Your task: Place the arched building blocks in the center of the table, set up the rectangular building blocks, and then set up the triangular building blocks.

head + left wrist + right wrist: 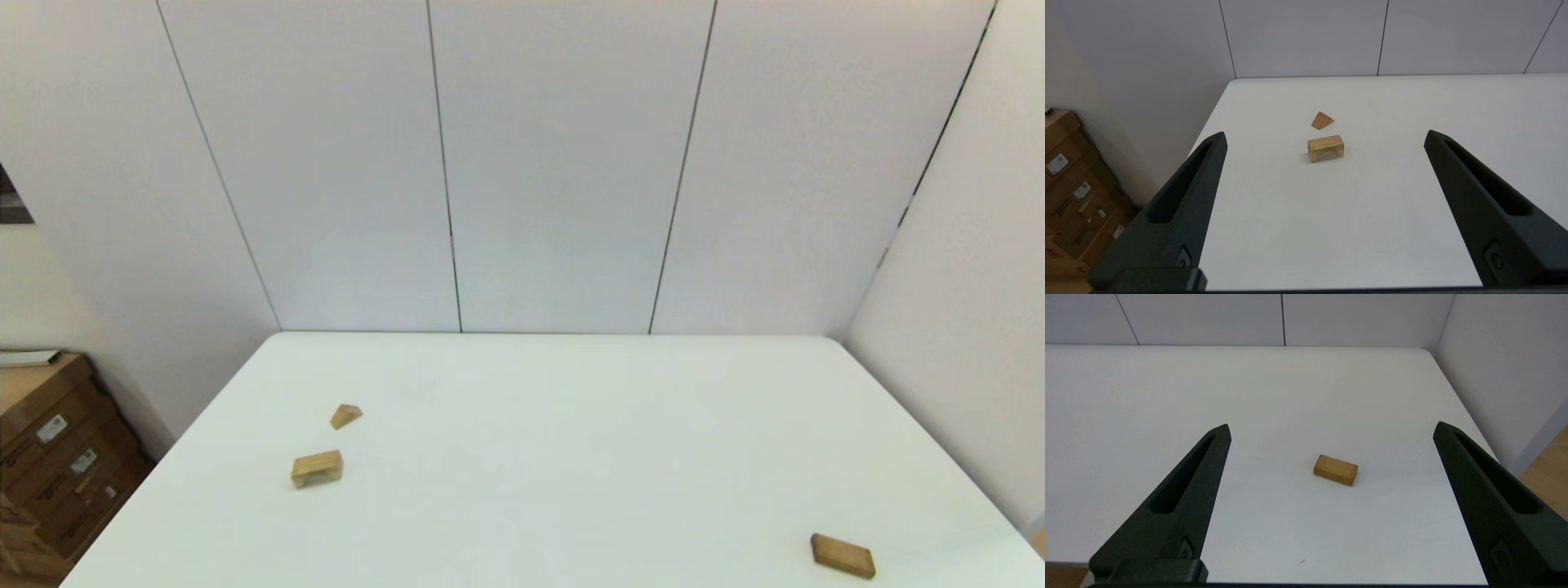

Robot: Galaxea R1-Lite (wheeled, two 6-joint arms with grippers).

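Note:
The arched block (317, 469) (1325, 148) stands on its two short legs at the left of the white table (571, 457). Just behind it lies the small triangular block (345, 416) (1322, 121). The flat rectangular block (842, 556) (1336, 469) lies at the table's near right corner. Neither arm shows in the head view. My left gripper (1325, 139) is open and held back from the arched block, which sits between its fingers farther off. My right gripper (1331, 430) is open too, short of the rectangular block.
Cardboard boxes (49, 457) (1073, 196) are stacked on the floor left of the table. White wall panels close in the far side and the right side. The table's right edge (1470, 416) runs close to the rectangular block.

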